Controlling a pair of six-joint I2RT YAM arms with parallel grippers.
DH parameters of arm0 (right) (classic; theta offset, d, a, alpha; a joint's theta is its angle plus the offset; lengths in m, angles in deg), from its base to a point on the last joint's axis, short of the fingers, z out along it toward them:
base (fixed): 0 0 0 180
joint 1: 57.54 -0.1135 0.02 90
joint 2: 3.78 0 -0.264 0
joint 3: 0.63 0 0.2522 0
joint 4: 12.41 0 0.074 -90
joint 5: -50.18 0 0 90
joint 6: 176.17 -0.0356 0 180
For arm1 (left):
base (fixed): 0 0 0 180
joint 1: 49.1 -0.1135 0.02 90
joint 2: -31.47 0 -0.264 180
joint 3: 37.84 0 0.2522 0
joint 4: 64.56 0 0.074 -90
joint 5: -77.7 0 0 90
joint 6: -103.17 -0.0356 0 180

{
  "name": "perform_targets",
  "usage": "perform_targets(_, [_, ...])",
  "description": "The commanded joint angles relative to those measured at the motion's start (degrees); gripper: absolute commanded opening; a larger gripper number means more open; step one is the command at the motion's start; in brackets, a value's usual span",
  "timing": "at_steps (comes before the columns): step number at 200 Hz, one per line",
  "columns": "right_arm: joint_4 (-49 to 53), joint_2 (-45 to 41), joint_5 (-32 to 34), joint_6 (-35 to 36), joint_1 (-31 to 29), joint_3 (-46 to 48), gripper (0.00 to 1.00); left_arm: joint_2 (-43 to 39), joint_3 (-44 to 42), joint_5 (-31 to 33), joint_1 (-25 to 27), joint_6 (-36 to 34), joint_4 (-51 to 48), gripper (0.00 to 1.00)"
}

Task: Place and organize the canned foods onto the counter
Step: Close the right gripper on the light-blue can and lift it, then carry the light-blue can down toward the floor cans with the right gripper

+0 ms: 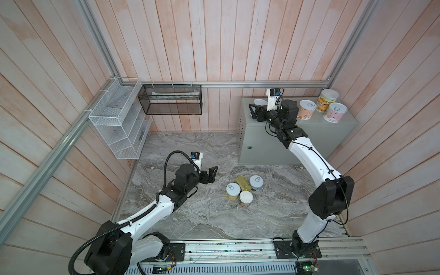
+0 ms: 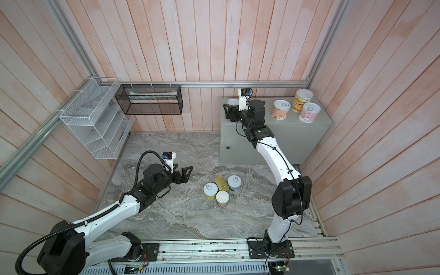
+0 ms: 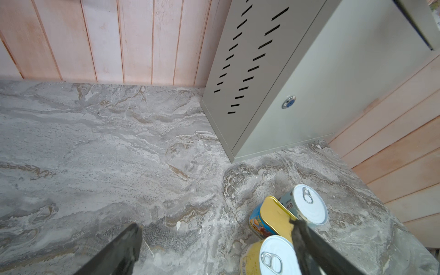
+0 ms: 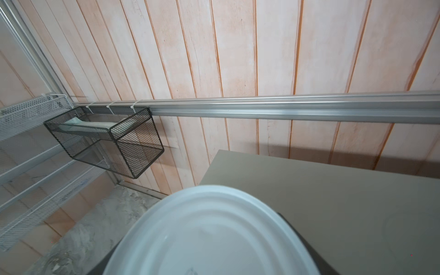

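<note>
Gripping a white-topped tin (image 1: 260, 102) at the cabinet top's far corner, apart from three others (image 1: 326, 102).
In a top view: clenching right gripper (image 1: 253, 112) round it, upright, lid skyward. Left wrist: holding left gripper (image 3: 214, 226) spread wide, empty, near the rectangular tin (image 3: 276, 214), long axis front-to-back. Right wrist: filling the lens with that pale lid.
</note>
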Motion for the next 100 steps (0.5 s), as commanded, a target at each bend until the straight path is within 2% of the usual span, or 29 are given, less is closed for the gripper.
perform_targets(1, [-3.75,-6.22,-5.08,-7.71,-0.43,2.49,0.54,-0.82,1.76,-3.29,-0.22,-3.67,5.57,1.0])
perform_targets(50, [0.93,-12.54,-4.45,-8.06,-6.7,5.51,0.54,-1.2,3.54,-8.4,-0.22,-6.57,8.91,1.0])
perform_targets(83, [-0.31,-17.7,-3.67,-14.89,-10.36,13.94,0.54,-2.73,1.39,-11.72,-0.21,-7.96,14.53,1.0])
perform_targets(100, [-0.11,-20.32,-0.48,-15.33,-14.0,18.43,0.54,-3.43,-0.01,-13.53,0.24,-8.99,16.78,1.0])
